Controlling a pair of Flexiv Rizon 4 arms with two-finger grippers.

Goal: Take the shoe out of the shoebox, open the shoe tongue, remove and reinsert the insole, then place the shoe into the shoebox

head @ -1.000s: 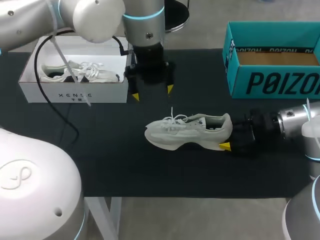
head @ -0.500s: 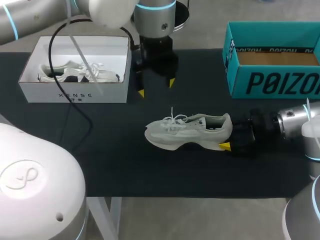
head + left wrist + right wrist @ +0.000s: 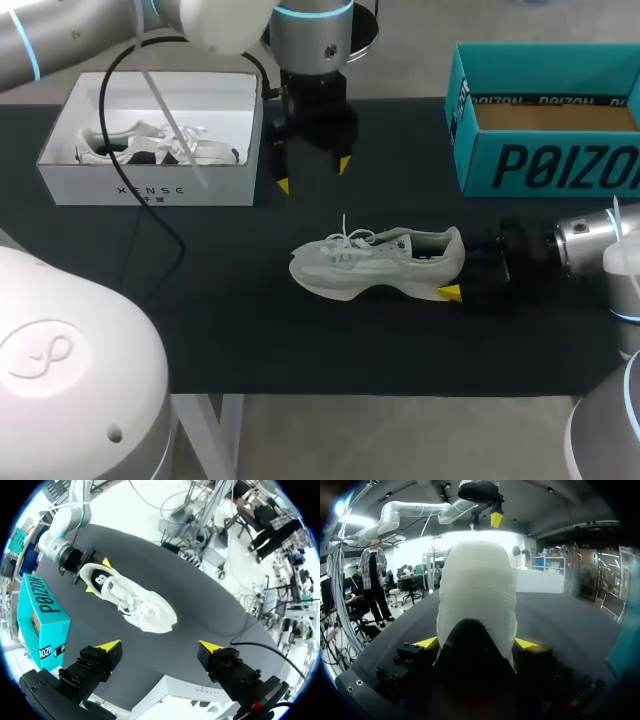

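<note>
A pale grey-white shoe lies on its sole in the middle of the black table, toe toward the white shoebox. My right gripper is shut on its heel. In the right wrist view the heel fills the gap between the two yellow-tipped fingers. My left gripper hangs open above the table, beside the shoebox's right end and behind the shoe. Nothing is between its fingers. From the left wrist the shoe lies ahead of that open gripper.
A second pale shoe lies inside the white shoebox. An open teal box stands at the back right, close behind my right arm. A black cable hangs from my left arm over the table's left part.
My left arm moved back and slightly right about a second ago, then held still. The shoe and my right gripper have not moved.
</note>
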